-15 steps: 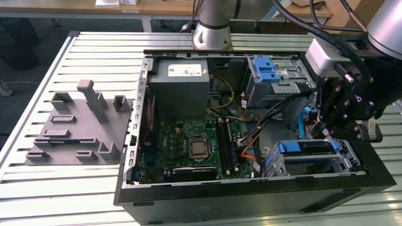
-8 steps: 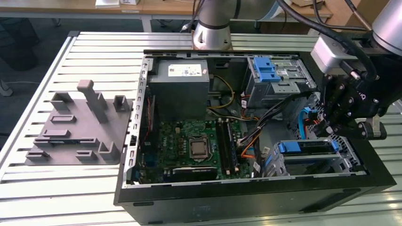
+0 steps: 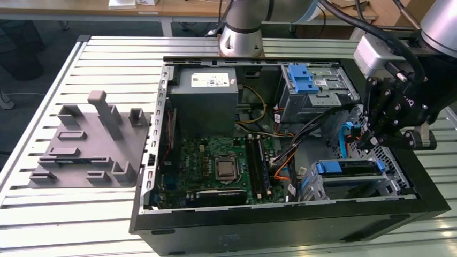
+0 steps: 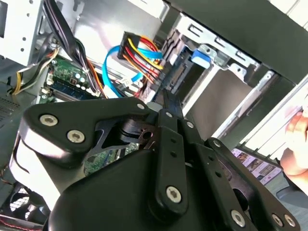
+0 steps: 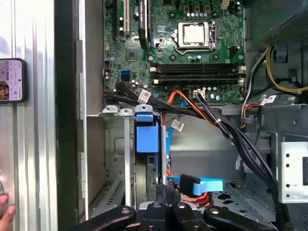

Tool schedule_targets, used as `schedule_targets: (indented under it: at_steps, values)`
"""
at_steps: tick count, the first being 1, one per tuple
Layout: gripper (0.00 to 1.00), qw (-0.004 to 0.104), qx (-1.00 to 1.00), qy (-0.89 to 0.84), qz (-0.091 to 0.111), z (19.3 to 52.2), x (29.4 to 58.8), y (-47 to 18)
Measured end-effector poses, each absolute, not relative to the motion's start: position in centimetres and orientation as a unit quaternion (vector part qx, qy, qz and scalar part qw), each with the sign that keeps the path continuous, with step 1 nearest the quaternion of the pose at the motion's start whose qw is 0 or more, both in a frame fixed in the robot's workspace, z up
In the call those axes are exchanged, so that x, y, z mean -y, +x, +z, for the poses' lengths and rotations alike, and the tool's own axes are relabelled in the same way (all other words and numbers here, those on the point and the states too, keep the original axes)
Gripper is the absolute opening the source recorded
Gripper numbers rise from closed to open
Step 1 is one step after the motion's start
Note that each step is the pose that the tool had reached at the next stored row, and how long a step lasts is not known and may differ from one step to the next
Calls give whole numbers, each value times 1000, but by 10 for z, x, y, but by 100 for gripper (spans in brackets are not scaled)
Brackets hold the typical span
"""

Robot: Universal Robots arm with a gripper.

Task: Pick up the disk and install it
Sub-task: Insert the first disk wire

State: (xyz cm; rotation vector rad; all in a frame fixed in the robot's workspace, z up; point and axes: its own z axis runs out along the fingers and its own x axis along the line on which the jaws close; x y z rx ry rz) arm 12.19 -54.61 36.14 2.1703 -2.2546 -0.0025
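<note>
Pincer linkage: black arms and bolts sit closest to both wrist cameras; the pincer (image 4: 167, 98) reaches into the open computer case (image 3: 153, 160).
Pincer state: fingertips look pressed together, with nothing visible between them; in the first wrist view the pincer (image 5: 162, 192) points at the bundle of connectors.
Pincer place: in the exterior view the pincer (image 3: 370, 143) hangs just above the drive cage (image 3: 357, 190), in the case corner at that view's lower right.
Disk place: the disk (image 3: 353, 167) sits in the top of the drive cage, apart from the pincer, with blue carrier plastic showing at both ends.
Disk heading: its long axis runs across the exterior view from left to right, along the case's near wall; one blue end faces the motherboard (image 3: 221, 166).
Seating: I cannot tell whether it is fully home.
Cables: a blue data cable (image 4: 113, 62) and a connector with red, yellow and orange wires (image 4: 139, 48) hang close to the fingertips.
Doing it well: my judgement is that any push should run straight along the cage rails, square to the carrier, with the loose cables kept out of the slot.
Surroundings: the case rests on a slatted desk (image 3: 43, 214) beside a grey fixture tray (image 3: 85, 144); a phone (image 5: 12, 79) lies on the slats, and a person's hand (image 5: 6, 209) is at the edge.
</note>
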Motion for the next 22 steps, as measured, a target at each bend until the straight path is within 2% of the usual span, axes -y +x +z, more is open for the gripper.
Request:
schedule_targets:
  at_steps: [6,7,14,15,22]
  values:
    - [11,6,720,693,-1,359,541,126]
    - [17,6,720,693,-1,359,541,126]
    - [18,-3,720,693,8,357,541,126]
    - [25,-4,720,693,8,357,541,126]
    - [25,-11,720,693,14,354,541,124]
